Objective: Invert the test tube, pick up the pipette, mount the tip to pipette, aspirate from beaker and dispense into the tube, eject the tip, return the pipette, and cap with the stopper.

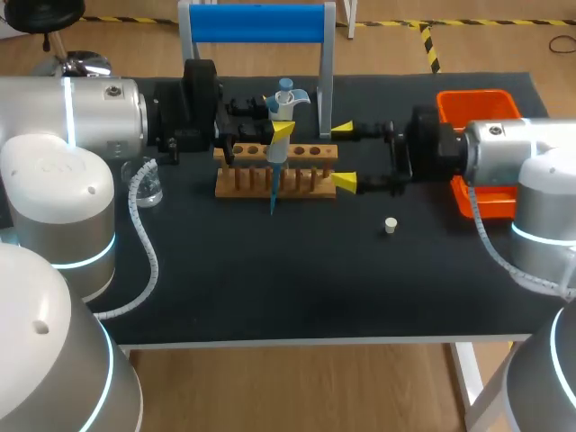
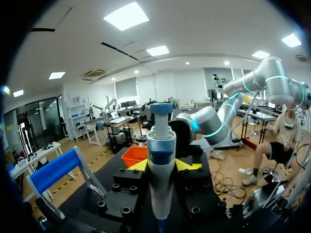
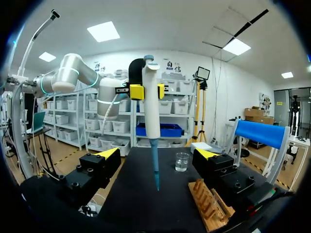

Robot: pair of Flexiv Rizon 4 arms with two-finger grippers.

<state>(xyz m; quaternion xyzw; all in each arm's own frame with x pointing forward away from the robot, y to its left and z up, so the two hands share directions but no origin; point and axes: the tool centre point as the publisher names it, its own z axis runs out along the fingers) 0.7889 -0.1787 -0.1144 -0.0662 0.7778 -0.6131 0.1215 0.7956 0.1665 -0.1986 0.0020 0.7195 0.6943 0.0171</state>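
Black tabletop filled the head view, with the wooden rack at the middle near its far edge. The left gripper pinched the pipette upright, its blue tip hanging just before the rack. The right gripper stood spread about the rack's right end. The beaker sat near the left edge and the stopper lay loose right of the middle. I could not make out the tube.

From the left wrist, the pipette stood clamped in the left gripper. A slack grip could let it tilt, I judged.

From the right wrist, the right gripper gaped, with the pipette ahead and the rack beside one finger. A careless descent might jab the tip against the wood and knock it off.
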